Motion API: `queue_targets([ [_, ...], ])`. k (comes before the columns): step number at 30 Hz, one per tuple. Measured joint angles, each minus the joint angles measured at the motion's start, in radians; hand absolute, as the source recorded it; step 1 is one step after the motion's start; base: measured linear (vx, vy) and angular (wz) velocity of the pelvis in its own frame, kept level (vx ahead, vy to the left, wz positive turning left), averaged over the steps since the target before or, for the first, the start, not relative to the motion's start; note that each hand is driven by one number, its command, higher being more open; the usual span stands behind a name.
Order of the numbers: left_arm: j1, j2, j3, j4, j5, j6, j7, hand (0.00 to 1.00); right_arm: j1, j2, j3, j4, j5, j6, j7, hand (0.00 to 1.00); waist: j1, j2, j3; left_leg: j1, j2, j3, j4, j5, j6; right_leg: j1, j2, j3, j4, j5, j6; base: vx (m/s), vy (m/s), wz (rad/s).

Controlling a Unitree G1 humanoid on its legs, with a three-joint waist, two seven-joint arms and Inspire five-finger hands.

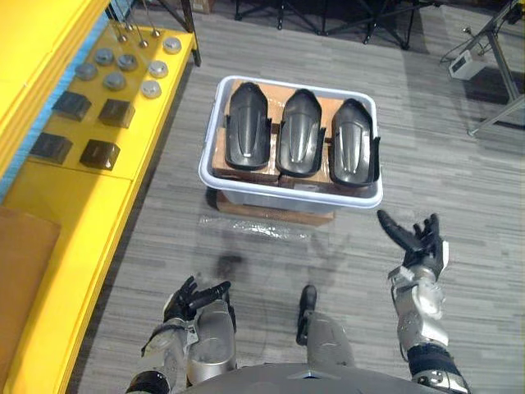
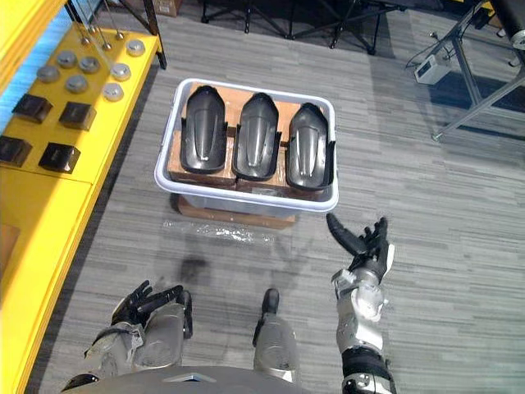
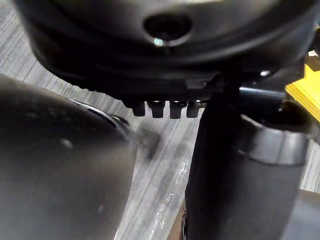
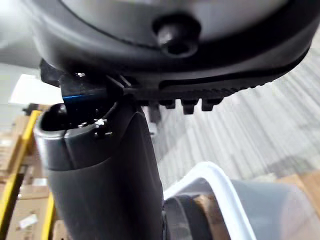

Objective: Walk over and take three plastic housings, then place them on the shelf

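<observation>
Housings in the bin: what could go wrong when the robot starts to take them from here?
1. The housings lie packed side by side in the bin; lifting one may drag its neighbour.
2. The bin rests on a box; a push from the open right hand near its corner could shift it.
3. The shelf holds small parts, which a housing could knock.
</observation>
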Motion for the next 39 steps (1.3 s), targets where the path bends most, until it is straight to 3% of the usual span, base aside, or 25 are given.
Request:
queue_targets([
  [6,-0.024,0.037,0.011,-0.023,0.032,0.002,0.007,1.00,-0.018,-0.009,-0.017,-0.110,-0.016,0.003,-0.029,1.00,0.001,-0.031,0.042,-0.059,0.023,-0.019,0.058,-0.016,-0.003,-0.024,0.015,-0.002,-0.001,-0.006,0.000,-0.06,0.027,0.03],
  [11,-0.053,0.057,0.010,-0.021,0.038,0.005,0.005,1.00,-0.166,-0.152,-0.051,-0.063,-0.015,0.066,-0.029,1.00,0.002,-0.021,0.102,-0.103,0.025,-0.051,0.099,-0.018,0.005,-0.031,0.020,-0.024,0.002,0.004,0.006,0.00,0.028,0.12],
  [16,-0.069,0.052,0.007,0.009,0.026,0.001,-0.001,1.00,-0.426,-0.345,-0.047,0.211,0.005,0.099,-0.023,1.00,0.015,0.016,0.132,-0.168,0.015,-0.077,0.120,-0.015,0.008,-0.077,0.021,-0.045,0.021,0.005,0.007,0.02,0.024,0.17],
  [17,-0.092,0.043,-0.002,0.016,0.026,0.000,-0.008,1.00,-0.485,-0.398,-0.042,0.276,0.025,0.108,-0.020,1.00,0.029,0.040,0.145,-0.181,0.012,-0.091,0.130,-0.015,0.009,-0.084,0.020,-0.053,0.032,0.004,0.006,0.02,0.020,0.18],
  [19,-0.094,0.040,-0.018,0.017,0.026,-0.004,-0.013,1.00,-0.554,-0.429,-0.017,0.345,0.045,0.116,-0.017,1.00,0.029,0.053,0.148,-0.193,0.009,-0.095,0.132,-0.014,0.010,-0.100,0.017,-0.055,0.045,0.003,0.004,0.02,0.023,0.12],
  [20,-0.102,0.034,-0.025,0.020,0.026,-0.006,-0.018,1.00,-0.605,-0.468,0.016,0.395,0.066,0.135,-0.011,1.00,0.029,0.071,0.153,-0.206,0.006,-0.101,0.138,-0.013,0.011,-0.111,0.013,-0.063,0.056,0.002,0.004,0.01,0.024,0.11],
  [30,-0.151,-0.007,-0.072,0.042,-0.021,-0.024,-0.039,1.00,-0.776,-0.631,0.123,0.526,0.062,0.253,-0.001,1.00,0.048,0.157,0.172,-0.286,-0.015,-0.118,0.143,0.014,0.022,-0.215,-0.027,-0.080,0.147,-0.027,0.005,-0.04,0.008,0.07],
  [36,-0.161,-0.021,-0.073,0.038,-0.032,-0.029,-0.048,1.00,-0.807,-0.634,0.183,0.526,0.058,0.340,0.033,1.00,0.058,0.163,0.172,-0.317,-0.011,-0.116,0.156,0.024,0.016,-0.275,-0.038,-0.082,0.232,-0.064,-0.004,-0.06,-0.023,0.02],
  [39,-0.161,-0.022,-0.075,0.027,-0.064,-0.030,-0.047,1.00,-0.826,-0.634,0.218,0.522,-0.029,0.380,0.063,1.00,0.058,0.164,0.171,-0.344,-0.008,-0.124,0.175,0.025,0.013,-0.304,-0.040,-0.090,0.268,-0.080,-0.008,-0.05,-0.036,0.03],
])
